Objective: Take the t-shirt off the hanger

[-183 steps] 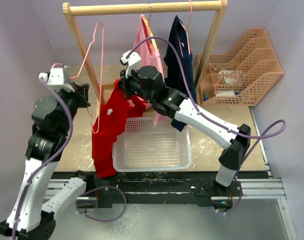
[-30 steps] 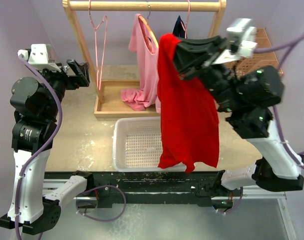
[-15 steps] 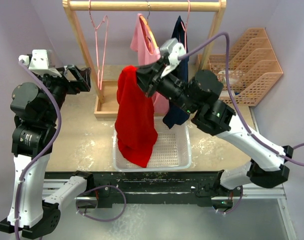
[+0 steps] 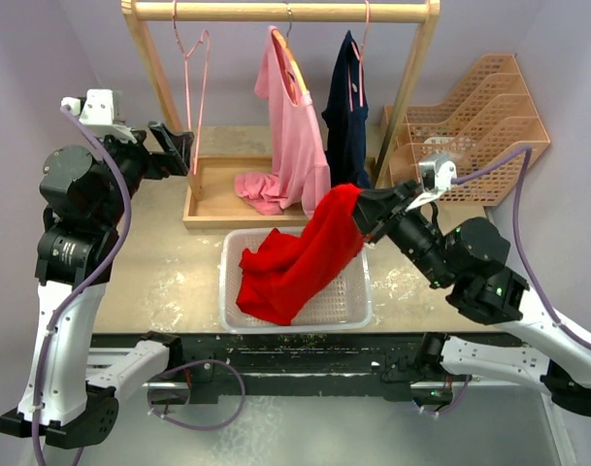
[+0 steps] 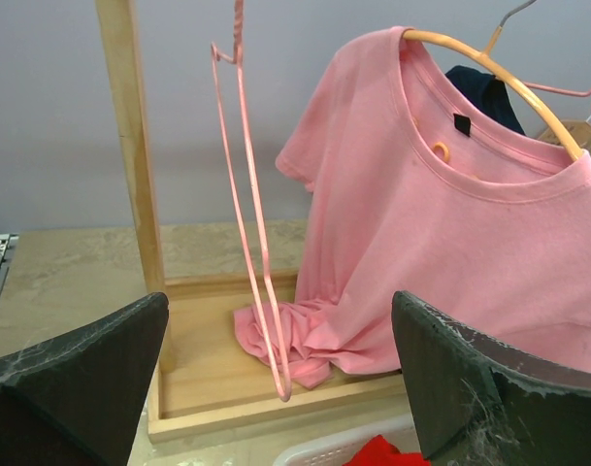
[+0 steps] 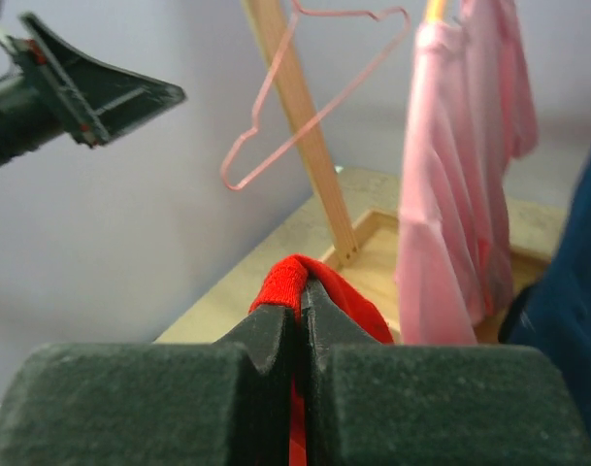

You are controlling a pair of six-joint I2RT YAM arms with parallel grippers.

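We see the red t-shirt (image 4: 295, 267) off the hanger. It runs in a slanted band from the middle right of the top view down to the lower middle. Its upper end is pinched in the right claw (image 4: 365, 216), and its bulk lies crumpled in the left and front part of the white basket (image 4: 358, 311), reaching the near rim. In the right wrist view we find the right claw (image 6: 300, 325) clenched on a rolled red edge of the shirt (image 6: 293, 277), the two pads pressed together with the fabric between them.

The left claw (image 4: 179, 148) sits at the upper left of the top view, raised above the table (image 4: 169, 272), its fingers spread wide and gripping nothing. In the left wrist view we look out between those parted fingers (image 5: 82, 359) at the empty pink hanger (image 5: 251, 223) hanging beside the rack's wooden post (image 5: 130, 146).

On the wooden rack (image 4: 276, 12) along the top of the frame, the empty hanger (image 4: 191, 87) hangs at the left. A pink t-shirt (image 4: 295, 146) hangs at the middle on its own hanger, its hem pooling in the wooden base tray (image 4: 213, 218). A navy garment (image 4: 348, 116) hangs just to the right of it. A tan file organizer (image 4: 479, 126) stands at the upper right.
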